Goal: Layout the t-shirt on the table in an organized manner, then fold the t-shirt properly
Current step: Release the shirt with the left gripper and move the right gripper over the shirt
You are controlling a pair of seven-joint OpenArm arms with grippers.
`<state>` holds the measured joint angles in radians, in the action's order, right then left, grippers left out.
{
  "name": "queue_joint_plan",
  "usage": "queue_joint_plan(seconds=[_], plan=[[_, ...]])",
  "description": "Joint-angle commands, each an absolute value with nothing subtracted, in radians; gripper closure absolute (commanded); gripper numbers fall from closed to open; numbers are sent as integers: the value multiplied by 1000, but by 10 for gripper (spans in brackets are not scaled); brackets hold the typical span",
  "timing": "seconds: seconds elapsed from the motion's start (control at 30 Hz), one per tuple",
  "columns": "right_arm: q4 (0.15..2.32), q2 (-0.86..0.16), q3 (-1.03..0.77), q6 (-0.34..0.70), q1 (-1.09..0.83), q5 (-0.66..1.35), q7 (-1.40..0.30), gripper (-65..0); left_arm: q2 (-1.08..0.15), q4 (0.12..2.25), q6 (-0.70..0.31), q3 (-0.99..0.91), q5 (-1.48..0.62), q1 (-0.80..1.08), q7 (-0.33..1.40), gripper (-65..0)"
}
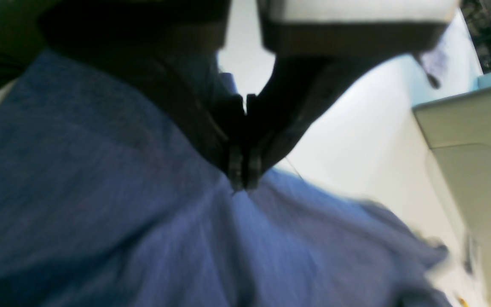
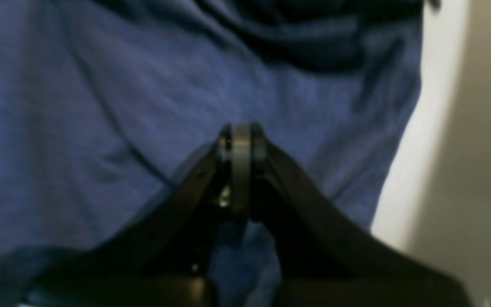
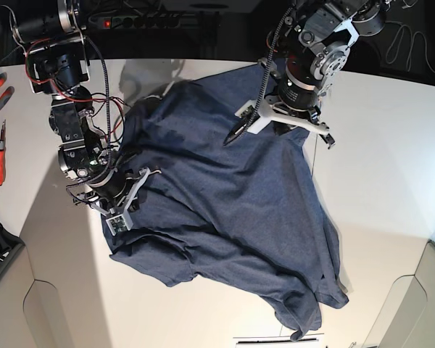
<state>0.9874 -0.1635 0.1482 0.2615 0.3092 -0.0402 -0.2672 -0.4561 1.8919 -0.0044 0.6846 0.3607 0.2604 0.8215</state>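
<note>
Both tools are pinched closed on the t-shirt (image 3: 232,210): left tool (image 1: 241,181) upper right, right tool (image 2: 241,136) mid-left; lift evenly, spreading it over the counter (image 3: 377,145).

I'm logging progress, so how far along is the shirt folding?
Early. The t-shirt lies rumpled and crooked on the table, no fold made. Both grippers are pinching fabric: left gripper and right gripper shut on it. Flattening and all folding remain.
</note>
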Motion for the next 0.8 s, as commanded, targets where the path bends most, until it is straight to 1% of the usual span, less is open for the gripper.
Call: queue_joint_plan(seconds=[0.0, 0.13, 0.27, 0.43, 0.57, 0.77], plan=[[978, -165, 144, 241, 343, -41, -247, 0, -461, 1889, -24, 672, 341, 258, 812, 0], [863, -166, 144, 186, 377, -110, -246, 0, -461, 1863, -97, 661, 265, 275, 812, 0], [743, -166, 144, 188, 442, -116, -227, 0, -459, 1863, -145, 662, 189, 277, 810, 0], [659, -171, 144, 182, 541, -143, -203, 0, -442, 1863, -199, 662, 113, 278, 812, 0], [615, -171, 144, 151, 633, -169, -198, 0, -393, 1863, -234, 662, 58, 285, 822, 0], [553, -174, 144, 71, 745, -195, -197, 0, -257, 1863, -298, 662, 15, 320, 824, 0]])
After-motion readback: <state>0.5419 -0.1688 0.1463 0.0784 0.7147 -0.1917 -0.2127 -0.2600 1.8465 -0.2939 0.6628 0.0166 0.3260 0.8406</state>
